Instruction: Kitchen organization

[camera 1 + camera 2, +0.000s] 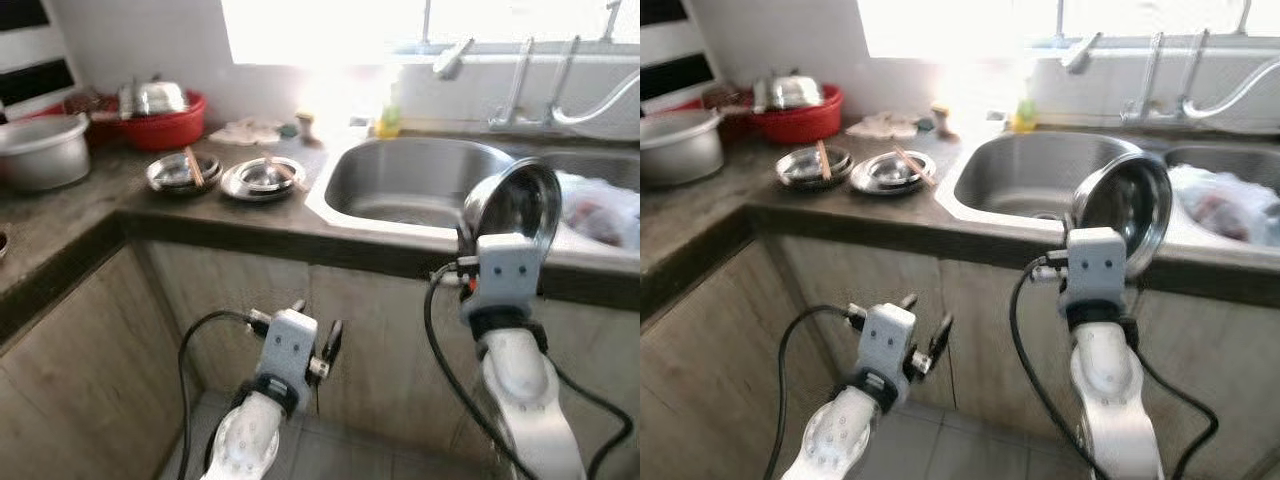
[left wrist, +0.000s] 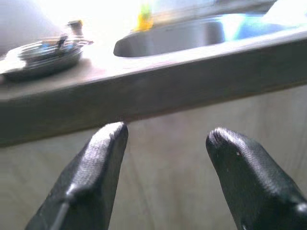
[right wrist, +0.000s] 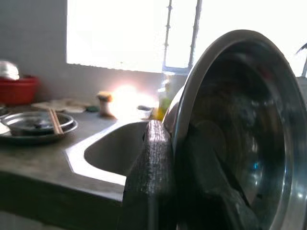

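Steel bowl (image 1: 513,207), held on edge with its hollow facing the robot, raised just above the front edge of the counter (image 1: 70,215) beside the sink (image 1: 415,180); its rim is pinched between the two black fingers (image 3: 151,172) of the right gripper (image 1: 497,232), one finger outside the wall, one inside. Left gripper (image 1: 318,345) hangs low before the cabinet front (image 1: 90,370), fingers spread and grasping nothing. Farther left on the counter: two steel plates (image 1: 225,175) with chopsticks (image 1: 193,166) across them, a red basin (image 1: 160,125) holding a steel pot, a grey bowl (image 1: 40,150); a plastic bag (image 1: 600,205) lies in the second basin of the sink. Judged step: carrying the bowl to its place. To do it well, keep the rim clamp firm, since a thin edge grip may let the bowl pivot; clear the counter edge before lowering; level the bowl before release.
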Motion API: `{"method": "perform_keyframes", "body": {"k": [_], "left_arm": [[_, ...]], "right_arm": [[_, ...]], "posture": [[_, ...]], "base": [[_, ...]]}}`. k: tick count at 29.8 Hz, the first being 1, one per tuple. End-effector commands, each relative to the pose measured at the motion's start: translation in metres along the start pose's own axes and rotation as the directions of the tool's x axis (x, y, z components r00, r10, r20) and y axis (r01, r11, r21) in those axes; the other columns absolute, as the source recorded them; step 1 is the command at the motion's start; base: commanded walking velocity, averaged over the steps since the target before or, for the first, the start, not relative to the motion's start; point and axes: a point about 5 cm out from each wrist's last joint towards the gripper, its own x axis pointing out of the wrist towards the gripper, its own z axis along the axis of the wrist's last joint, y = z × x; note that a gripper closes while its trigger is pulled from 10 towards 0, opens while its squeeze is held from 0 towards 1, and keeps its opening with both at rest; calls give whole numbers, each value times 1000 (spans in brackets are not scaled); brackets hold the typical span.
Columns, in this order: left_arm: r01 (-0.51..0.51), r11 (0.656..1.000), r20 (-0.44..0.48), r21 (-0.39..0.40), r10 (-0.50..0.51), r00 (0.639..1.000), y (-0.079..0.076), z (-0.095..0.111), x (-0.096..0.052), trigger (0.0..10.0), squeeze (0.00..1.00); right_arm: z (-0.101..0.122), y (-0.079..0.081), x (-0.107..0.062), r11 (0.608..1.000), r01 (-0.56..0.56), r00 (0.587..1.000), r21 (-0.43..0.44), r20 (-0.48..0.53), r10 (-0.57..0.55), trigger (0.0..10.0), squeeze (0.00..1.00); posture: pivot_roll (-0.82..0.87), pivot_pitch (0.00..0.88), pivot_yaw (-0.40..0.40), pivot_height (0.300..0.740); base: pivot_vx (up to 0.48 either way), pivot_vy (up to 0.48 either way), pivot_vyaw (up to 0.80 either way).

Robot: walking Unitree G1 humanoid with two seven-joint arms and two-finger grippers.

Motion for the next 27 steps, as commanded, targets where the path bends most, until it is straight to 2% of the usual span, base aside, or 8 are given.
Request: {"method": "perform_keyframes", "body": {"k": [1,13,18,22,27], "left_arm": [[26,1000,21,-15,-26,999,-7,5,2,10000,0],[31,999,19,-18,-31,999,-9,4,2,10000,0],[34,999,17,-16,-33,999,-9,3,2,10000,0],[37,999,10,-21,-37,999,-10,1,2,10000,0],[45,998,-7,-35,-45,999,-12,-2,3,10000,0]], "right_arm": [[0,-10,0,999,38,999,-18,2,-38,10000,0],[1,-16,7,999,38,999,-20,-3,-38,10000,0],[2,-18,10,999,34,999,-30,-3,-34,10000,0],[3,-18,15,999,8,1000,-50,-11,-9,10000,0],[4,-22,24,998,-15,999,-63,-31,13,10000,0]], "posture": [[87,0,-1,740],[88,0,-4,740],[84,0,-3,740],[80,0,-5,740],[78,0,-6,740]], "base": [[416,0,0],[440,0,0],[415,0,-738],[401,0,0],[0,0,0]]}}
